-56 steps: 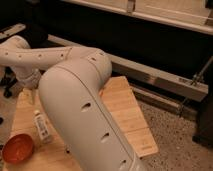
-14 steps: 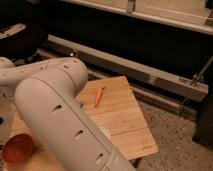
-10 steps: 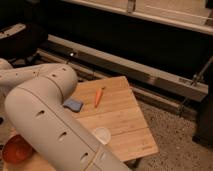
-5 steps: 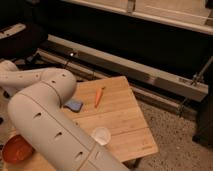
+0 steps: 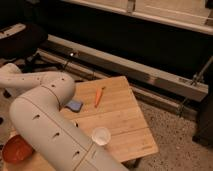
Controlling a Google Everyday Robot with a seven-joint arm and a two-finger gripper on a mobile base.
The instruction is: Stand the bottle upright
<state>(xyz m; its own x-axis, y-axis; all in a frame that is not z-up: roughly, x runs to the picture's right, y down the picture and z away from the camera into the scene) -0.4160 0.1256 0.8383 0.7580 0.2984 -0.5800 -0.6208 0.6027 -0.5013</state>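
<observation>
The bottle does not show in the camera view. My big white arm [image 5: 47,125] covers the left part of the wooden table [image 5: 125,117], where the bottle lay earlier. The arm runs from the bottom of the view up to the left and bends at an elbow [image 5: 17,77]. My gripper is not in view; it lies somewhere behind or beyond the arm on the left side.
An orange bowl [image 5: 16,149] sits at the table's near left, partly behind the arm. A white cup [image 5: 101,135] stands near the front edge. An orange carrot-like stick [image 5: 98,96] and a small blue object [image 5: 75,105] lie mid-table. A dark rail and a wall run behind.
My arm has swung to the left and uncovered more of the table. The blue object and the white cup have come into view. The bottle, seen near the bowl earlier, is covered now.
</observation>
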